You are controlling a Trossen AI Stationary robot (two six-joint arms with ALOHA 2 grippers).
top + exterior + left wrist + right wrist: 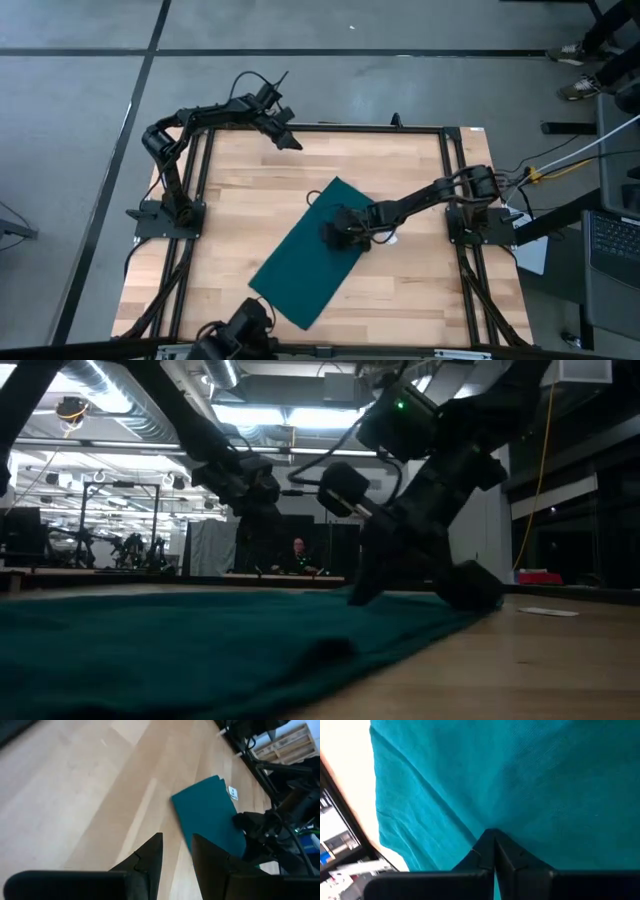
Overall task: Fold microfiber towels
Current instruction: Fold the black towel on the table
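The dark teal towel (312, 252) lies flat on the wooden table as a long folded rectangle, running slantwise from the near left to the far right. It also shows in the left wrist view (210, 815), with a small white tag (233, 792) at its edge. My right gripper (333, 228) is shut and low over the towel's far half. My left gripper (287, 137) is open and empty, raised over the table's far edge, well away from the towel. My right gripper has its shut fingertips (493, 840) down on the towel's top surface (485, 815), in the far half about midway between its long edges. The fingers slant down from the table's right side, as the low view (360, 592) shows. The towel lies flat on the table under them.
A black metal frame (448, 180) borders the wooden table (240, 210). Bare wood lies to the left of the towel and along the far side. The right arm (420, 200) reaches in from the right edge.
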